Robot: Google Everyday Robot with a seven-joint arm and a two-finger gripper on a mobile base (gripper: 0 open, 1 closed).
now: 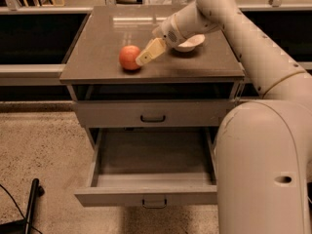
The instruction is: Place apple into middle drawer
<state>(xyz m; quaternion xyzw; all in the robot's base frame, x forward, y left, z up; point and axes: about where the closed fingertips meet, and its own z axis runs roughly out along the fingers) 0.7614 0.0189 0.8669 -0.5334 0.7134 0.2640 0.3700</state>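
Note:
The orange-red apple (129,57) sits on the cabinet top, left of centre. My gripper (144,56) reaches down from the upper right, and its cream tip is right beside the apple's right side, at the apple's height. I cannot tell whether it touches the apple. The middle drawer (112,196) is pulled wide open below, and its rectangular tray shows nothing inside. Its front with the dark loop handle faces me. The identical drawer front above it (152,113) is shut.
A shallow white bowl (192,42) stands on the cabinet top (97,57) at the back right, partly behind my wrist. My large arm link (263,169) fills the lower right. A dark pole (30,204) lies on the speckled floor at lower left.

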